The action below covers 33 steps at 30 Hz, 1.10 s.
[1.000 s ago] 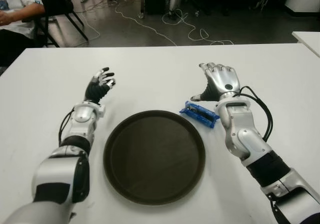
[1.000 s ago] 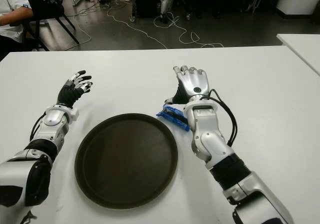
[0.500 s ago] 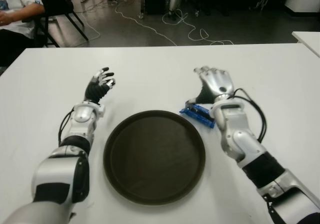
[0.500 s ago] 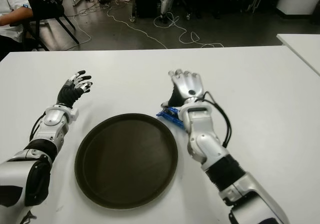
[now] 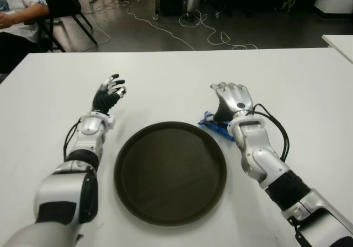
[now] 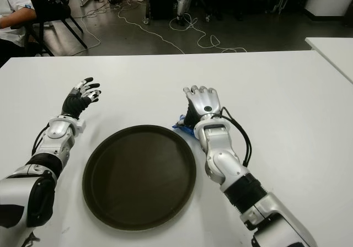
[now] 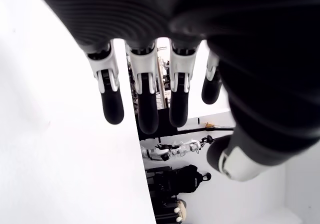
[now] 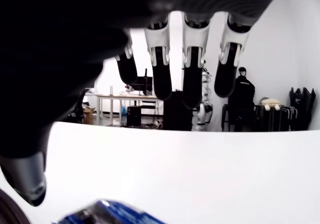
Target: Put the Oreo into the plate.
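Observation:
The Oreo (image 5: 211, 124) is a blue packet lying on the white table (image 5: 165, 92), just off the far right rim of the dark round plate (image 5: 170, 172). My right hand (image 5: 231, 97) hovers over the packet and hides most of it, with only its left end showing. In the right wrist view the fingers (image 8: 192, 59) are stretched out and hold nothing, and the packet (image 8: 107, 213) shows below the palm. Left of the plate, my left hand (image 5: 110, 90) is idle with its fingers spread.
A person sits on a chair (image 5: 16, 15) beyond the table's far left corner. Cables (image 5: 182, 35) trail over the floor behind the table. The corner of a second white table (image 5: 339, 40) shows at the right.
My right hand has shifted left and towards me over the Oreo packet, covering more of it. The packet, the plate and the left hand have not moved.

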{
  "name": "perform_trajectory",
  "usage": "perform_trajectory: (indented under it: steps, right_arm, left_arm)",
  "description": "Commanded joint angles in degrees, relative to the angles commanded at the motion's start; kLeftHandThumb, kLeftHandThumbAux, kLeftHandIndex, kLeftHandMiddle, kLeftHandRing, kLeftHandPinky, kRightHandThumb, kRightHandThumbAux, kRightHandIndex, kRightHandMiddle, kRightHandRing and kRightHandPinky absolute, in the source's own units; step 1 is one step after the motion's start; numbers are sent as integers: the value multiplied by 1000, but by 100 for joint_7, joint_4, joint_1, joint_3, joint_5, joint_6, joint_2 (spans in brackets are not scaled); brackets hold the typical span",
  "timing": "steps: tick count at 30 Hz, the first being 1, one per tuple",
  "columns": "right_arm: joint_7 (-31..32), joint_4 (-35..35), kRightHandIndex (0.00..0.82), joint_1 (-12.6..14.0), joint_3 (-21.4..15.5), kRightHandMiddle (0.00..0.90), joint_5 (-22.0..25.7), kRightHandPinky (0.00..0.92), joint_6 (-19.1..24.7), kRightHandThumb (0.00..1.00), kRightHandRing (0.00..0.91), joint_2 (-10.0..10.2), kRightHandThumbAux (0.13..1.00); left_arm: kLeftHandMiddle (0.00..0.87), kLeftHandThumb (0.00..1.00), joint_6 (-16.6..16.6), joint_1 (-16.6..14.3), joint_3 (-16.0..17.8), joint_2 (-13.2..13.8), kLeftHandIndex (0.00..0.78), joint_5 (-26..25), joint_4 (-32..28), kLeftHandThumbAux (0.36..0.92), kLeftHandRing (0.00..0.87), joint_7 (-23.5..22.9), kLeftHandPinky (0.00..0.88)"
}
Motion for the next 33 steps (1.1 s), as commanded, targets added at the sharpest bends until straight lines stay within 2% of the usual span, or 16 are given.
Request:
perform_trajectory:
  steps: [8,15,33]
  right_arm:
    - [-165,112,205,97,-44,222,54,259,38,0,233,3,624]
    - [-242,178,211,103,-62,235,83,271,42,0,246,29,626]
    - [-494,479,227,116,-208,252,317,286,-26,0,264,40,643]
  left_arm:
    - [199,157,-8,11,40,8,106,-38,-12,678,201,-69,207]
    - [193,157,27,11,43,18,97,-24,-10,691,193,-41,200]
    - [189,144,6,30,65,34,97,-40,-7,642,195,-75,216]
